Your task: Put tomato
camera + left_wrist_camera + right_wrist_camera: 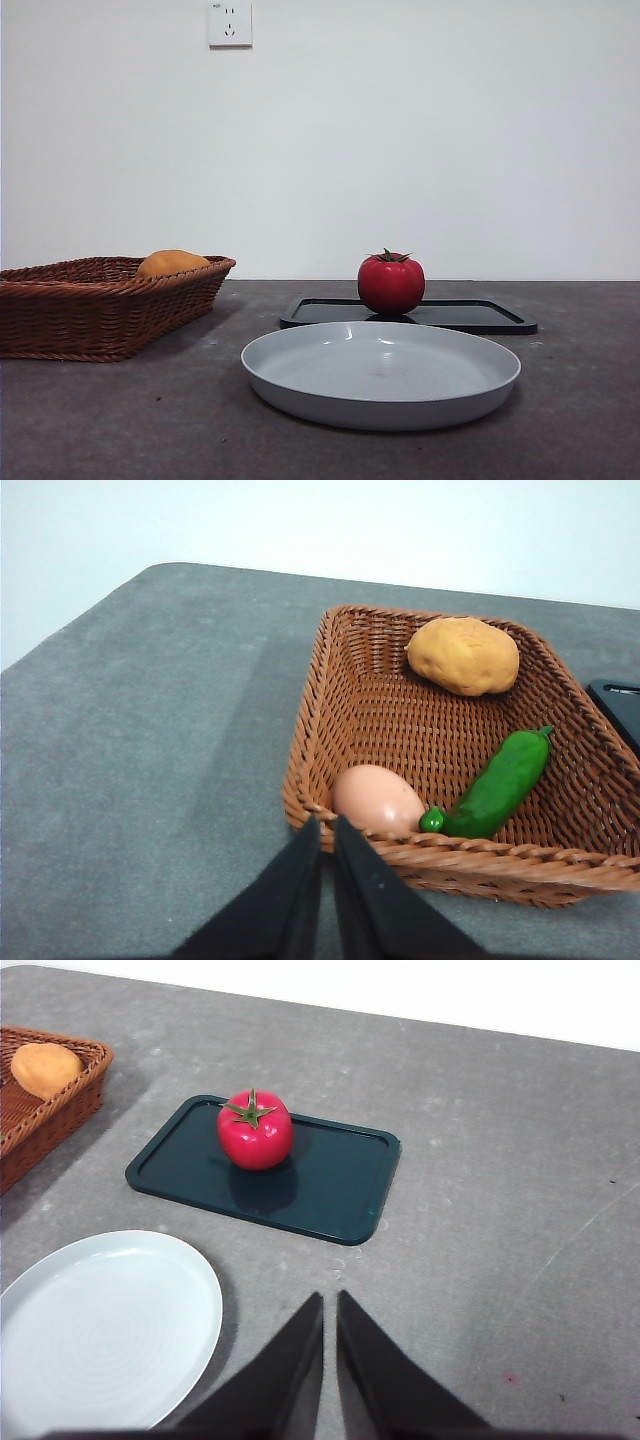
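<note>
Place: a lab-like test setup is suggested.
Evidence: a bare white wall (450, 130), a wall socket (230, 24) and a grey table (120, 420) are seen.

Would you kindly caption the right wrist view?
Tomato on dark tray, white plate nearby, right gripper shut above the table.

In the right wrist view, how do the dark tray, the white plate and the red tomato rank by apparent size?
1. Dark green rectangular tray and round white plate: look alike; the plate is nearer and cropped.
2. Glossy red tomato: smallest.
</note>
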Robot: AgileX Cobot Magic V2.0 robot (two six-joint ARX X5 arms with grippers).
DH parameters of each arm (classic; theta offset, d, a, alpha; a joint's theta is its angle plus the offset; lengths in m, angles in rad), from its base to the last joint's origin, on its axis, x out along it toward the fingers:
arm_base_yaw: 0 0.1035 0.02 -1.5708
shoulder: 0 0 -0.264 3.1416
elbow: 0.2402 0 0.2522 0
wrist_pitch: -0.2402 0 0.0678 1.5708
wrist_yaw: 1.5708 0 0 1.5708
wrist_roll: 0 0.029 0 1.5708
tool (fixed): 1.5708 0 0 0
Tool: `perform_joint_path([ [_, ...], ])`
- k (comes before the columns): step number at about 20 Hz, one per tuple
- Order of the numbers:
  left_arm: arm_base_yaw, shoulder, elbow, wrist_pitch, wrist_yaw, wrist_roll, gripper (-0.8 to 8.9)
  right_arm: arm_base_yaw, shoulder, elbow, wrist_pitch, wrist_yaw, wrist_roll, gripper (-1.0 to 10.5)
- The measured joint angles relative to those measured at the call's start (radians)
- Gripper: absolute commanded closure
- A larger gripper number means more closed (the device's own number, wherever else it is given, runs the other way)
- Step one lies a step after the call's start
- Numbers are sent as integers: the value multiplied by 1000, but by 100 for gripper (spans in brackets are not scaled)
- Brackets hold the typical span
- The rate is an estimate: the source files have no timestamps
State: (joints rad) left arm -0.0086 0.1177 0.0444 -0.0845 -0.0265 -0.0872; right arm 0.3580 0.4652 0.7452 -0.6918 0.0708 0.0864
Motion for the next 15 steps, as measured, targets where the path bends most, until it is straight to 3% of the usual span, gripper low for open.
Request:
perform_joint_path([
  [4, 0, -98, -11, -100, 0, 0, 794, 0, 0, 0, 0, 0, 0, 932],
  [15, 0, -113, -12, -99, 6, 26, 794, 0, 0, 0, 0, 0, 0, 932],
])
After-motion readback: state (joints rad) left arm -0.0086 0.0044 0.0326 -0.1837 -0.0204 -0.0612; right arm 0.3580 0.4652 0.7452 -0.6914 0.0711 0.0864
